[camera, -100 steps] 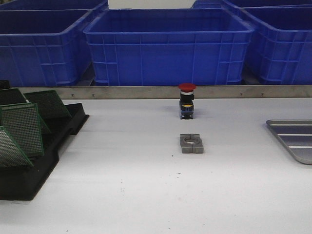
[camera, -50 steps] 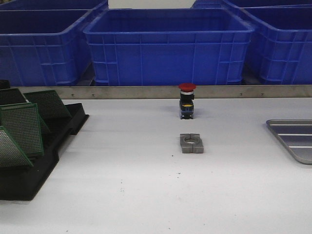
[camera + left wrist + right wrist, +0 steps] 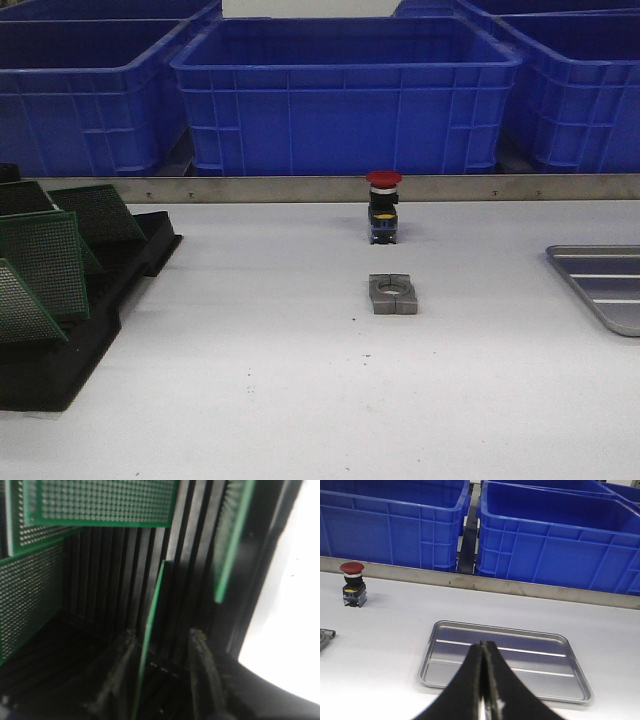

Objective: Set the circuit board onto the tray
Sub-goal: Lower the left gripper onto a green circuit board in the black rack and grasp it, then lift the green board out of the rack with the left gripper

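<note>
Since the earlier front frames, nothing has visibly changed; the desk (image 3: 300, 400) and everything on it lie just as they did.

The left fingers (image 3: 162, 670) stand apart inside the black slotted rack (image 3: 60, 350), one on each side of a circuit board (image 3: 152, 635) seen edge-on. Whether the fingers touch it cannot be told. More green boards (image 3: 100, 502) lean in the slots around it, and another stands close beside it in the next slots. From the front these boards show tilted in the rack at the desk's left edge.

The right fingers (image 3: 484, 680) are pressed together, holding nothing, above the desk near the tray (image 3: 505, 660), which is bare and lies flat at the desk's right side (image 3: 600, 285).

Between rack and tray, mid-desk, sit a red-capped push button (image 3: 383, 208) and, nearer the robot, a grey metal block (image 3: 393, 294) with a round hole. Blue crates (image 3: 345, 95) line the far side behind a metal rail.
</note>
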`<state>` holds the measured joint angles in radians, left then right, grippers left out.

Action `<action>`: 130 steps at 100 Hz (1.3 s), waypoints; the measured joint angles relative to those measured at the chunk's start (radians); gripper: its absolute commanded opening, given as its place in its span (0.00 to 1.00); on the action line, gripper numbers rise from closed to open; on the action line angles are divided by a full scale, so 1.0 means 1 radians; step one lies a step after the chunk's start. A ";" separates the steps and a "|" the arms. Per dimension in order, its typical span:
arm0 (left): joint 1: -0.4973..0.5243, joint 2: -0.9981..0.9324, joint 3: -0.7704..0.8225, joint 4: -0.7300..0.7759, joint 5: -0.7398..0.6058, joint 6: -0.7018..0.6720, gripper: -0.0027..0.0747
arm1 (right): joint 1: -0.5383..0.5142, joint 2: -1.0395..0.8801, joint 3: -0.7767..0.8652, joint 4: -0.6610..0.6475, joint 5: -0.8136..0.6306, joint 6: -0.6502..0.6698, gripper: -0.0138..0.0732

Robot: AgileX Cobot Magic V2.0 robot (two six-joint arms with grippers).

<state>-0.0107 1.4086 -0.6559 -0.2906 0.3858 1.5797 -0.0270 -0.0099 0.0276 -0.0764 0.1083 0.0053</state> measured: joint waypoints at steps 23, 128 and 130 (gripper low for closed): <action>0.000 0.035 -0.001 -0.002 -0.044 0.000 0.01 | 0.000 0.000 0.000 0.000 0.000 0.000 0.09; 0.000 -0.457 -0.001 -0.225 0.307 0.018 0.01 | 0.000 0.000 0.000 0.000 0.000 0.000 0.09; 0.000 -0.460 -0.001 -0.243 0.324 0.023 0.01 | 0.000 0.000 0.000 0.000 0.000 0.000 0.09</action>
<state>-0.0107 0.9484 -0.6568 -0.5340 0.7102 1.6022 -0.0270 -0.0099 0.0276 -0.0764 0.1083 0.0053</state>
